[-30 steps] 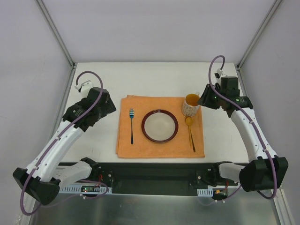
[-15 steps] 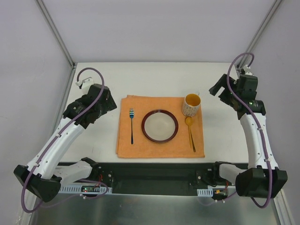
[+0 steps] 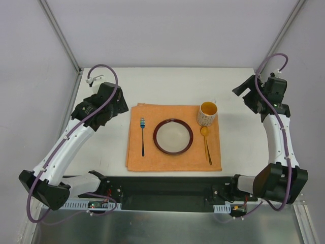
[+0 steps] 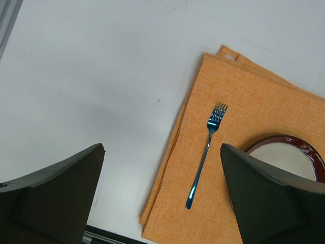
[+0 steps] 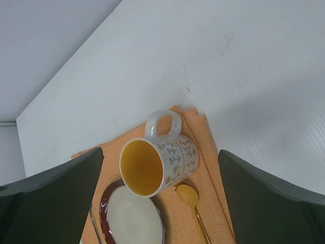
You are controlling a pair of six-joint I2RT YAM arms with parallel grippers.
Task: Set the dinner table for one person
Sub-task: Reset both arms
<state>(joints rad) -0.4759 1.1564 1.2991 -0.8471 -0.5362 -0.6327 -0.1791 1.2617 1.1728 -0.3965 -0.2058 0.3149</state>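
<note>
The white dinner table [image 3: 167,86] carries an orange placemat [image 3: 172,160]. On the mat lie a blue fork [image 3: 143,136], a dark-red-rimmed plate [image 3: 173,136] and a gold spoon [image 3: 206,144], left to right. A patterned mug [image 3: 206,114] with a yellow inside stands upright at the mat's far right corner. My left gripper [image 3: 120,104] hangs open beyond the mat's far left corner, with the fork [image 4: 205,157] ahead of it. My right gripper [image 3: 242,94] is open and empty, well to the right of the mug [image 5: 160,160].
Grey frame posts [image 3: 61,35] rise at the table's back corners, with plain walls behind them. The arms' black base rail [image 3: 167,190] runs along the near edge. Bare white tabletop [image 5: 228,61] surrounds the placemat [image 4: 254,117].
My right gripper has opened off the mug and pulled back to the right and away from it; the mug stays standing. The left arm has drifted slightly toward the back.
</note>
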